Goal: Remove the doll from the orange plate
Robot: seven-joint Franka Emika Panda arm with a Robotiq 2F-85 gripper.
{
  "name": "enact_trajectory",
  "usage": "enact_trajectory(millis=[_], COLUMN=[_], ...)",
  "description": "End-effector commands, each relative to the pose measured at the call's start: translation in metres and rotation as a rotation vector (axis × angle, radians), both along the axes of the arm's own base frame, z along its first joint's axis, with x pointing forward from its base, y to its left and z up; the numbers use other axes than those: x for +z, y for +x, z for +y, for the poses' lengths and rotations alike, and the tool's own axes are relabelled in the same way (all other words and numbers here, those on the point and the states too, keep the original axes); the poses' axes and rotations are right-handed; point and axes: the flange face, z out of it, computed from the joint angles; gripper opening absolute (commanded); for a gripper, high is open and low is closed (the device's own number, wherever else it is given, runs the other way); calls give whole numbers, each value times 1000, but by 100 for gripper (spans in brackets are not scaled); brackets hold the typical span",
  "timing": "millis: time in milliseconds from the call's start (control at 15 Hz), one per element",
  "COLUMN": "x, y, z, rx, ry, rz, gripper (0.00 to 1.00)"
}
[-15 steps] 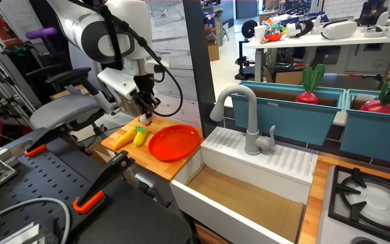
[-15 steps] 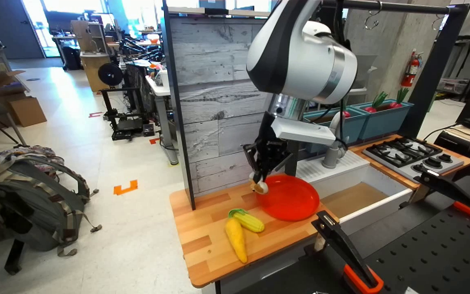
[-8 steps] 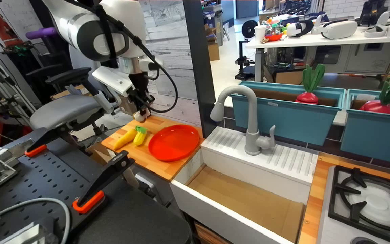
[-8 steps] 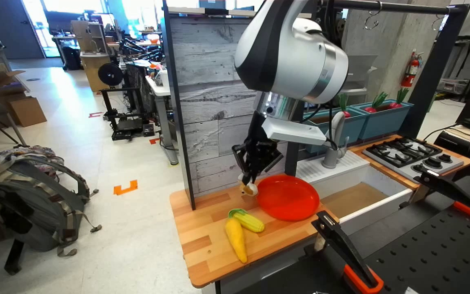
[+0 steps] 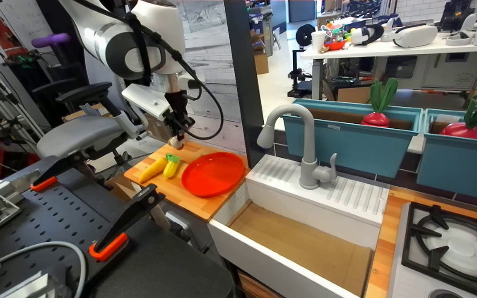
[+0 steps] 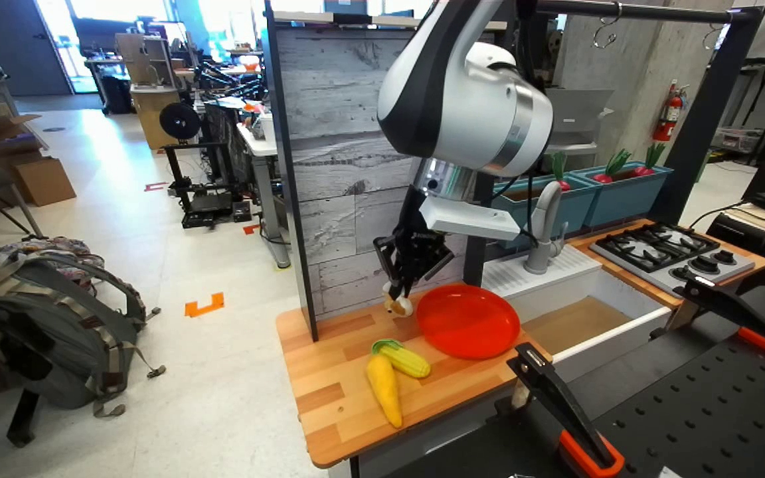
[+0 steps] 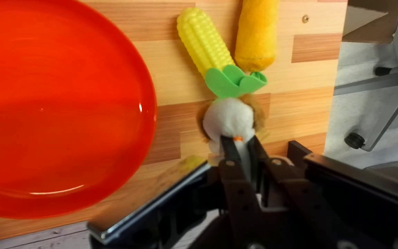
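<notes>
The doll (image 7: 228, 116) is a small white and tan soft toy with a bit of orange. My gripper (image 7: 240, 141) is shut on it, with white cloth pinched between the two black fingertips. In both exterior views the doll (image 5: 176, 142) (image 6: 397, 305) hangs below the gripper (image 5: 180, 135) (image 6: 398, 289), over the wooden counter beside the plate. Whether it touches the wood I cannot tell. The orange plate (image 7: 64, 103) is round, shallow and bare. It lies on the counter in both exterior views (image 5: 213, 174) (image 6: 467, 322), apart from the doll.
A yellow corn toy with green leaves (image 7: 207, 41) and a yellow-orange carrot-shaped toy (image 7: 257, 34) lie on the wooden counter (image 6: 329, 372) near the doll. A grey wood-look wall panel (image 6: 356, 199) stands behind. A white sink with a grey faucet (image 5: 308, 145) adjoins the plate's side.
The gripper, still holding the doll, has moved away from the plate's edge, over bare wood. In an exterior view it shifts back slightly in the last half second. The plate and yellow toys have not moved.
</notes>
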Motion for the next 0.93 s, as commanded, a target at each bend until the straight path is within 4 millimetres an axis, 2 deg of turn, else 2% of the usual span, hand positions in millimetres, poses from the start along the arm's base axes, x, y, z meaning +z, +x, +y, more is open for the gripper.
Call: enact_trajectory(millis=[0,467,867], x=[-12,-29,-43], y=[15,27,30], z=[0,-7,-10], rx=[7,-17,-19], ry=[-9,-14,-21], rz=[-4,2,15], gripper=[3,3,3])
